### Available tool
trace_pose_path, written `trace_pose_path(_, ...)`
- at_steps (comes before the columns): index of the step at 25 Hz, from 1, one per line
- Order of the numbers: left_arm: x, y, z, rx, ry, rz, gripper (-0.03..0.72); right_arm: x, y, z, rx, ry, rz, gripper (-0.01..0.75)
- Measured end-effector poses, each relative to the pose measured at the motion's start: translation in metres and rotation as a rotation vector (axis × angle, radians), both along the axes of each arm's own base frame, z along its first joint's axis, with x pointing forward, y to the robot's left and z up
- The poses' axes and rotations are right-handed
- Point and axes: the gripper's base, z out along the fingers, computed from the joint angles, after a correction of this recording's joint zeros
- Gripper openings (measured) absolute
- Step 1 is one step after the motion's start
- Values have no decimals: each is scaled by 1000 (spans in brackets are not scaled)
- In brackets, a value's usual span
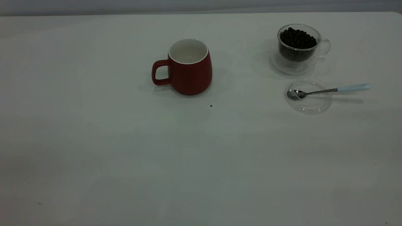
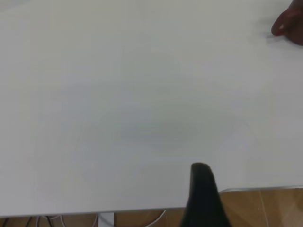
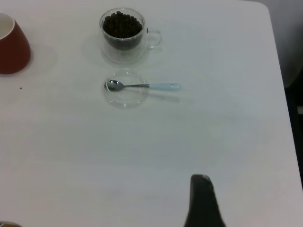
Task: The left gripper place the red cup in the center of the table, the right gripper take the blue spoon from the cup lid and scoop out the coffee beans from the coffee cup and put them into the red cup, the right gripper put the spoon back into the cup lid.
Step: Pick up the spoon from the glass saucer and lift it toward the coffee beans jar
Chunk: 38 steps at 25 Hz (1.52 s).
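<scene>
From outside we saw neither arm. The red cup (image 1: 189, 67) stood mid-table (image 1: 125, 150), the blue spoon (image 1: 329, 90) across the cup lid (image 1: 309, 105), beside the coffee cup (image 1: 298, 47). Each wrist view showed one black fingertip; we couldn't tell either pincer's state.

The exterior view looks down at an angle across the bench (image 1: 94, 141), fairly near, taking in its far edge. The right wrist view hangs high over the right side, sharing the red cup (image 3: 12, 45), coffee cup (image 3: 124, 35) and cup lid (image 3: 125, 90). The left wrist view looks over the bench's edge, catching only the red cup's side.
</scene>
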Motion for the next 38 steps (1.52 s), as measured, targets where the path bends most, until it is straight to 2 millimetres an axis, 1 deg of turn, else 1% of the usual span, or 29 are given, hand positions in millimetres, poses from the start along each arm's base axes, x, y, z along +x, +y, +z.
trace_pose_path(20,0,0,0,-2,-1,0,587,0,0,0,-1,0,-1,550)
trace_pose_path(31,0,0,0,-2,-1,0,587,0,4,0,46,5,28,550)
trace_pose_path(34,0,0,0,-2,-1,0,587,0,10,3,141,-11,39,550)
trace_pose_path(36,0,0,0,-2,-1,0,587,3,17,16,265,-69,70,550)
trace_pose_path(38,0,0,0,-2,-1,0,587,13,26,33,407,-155,117,550)
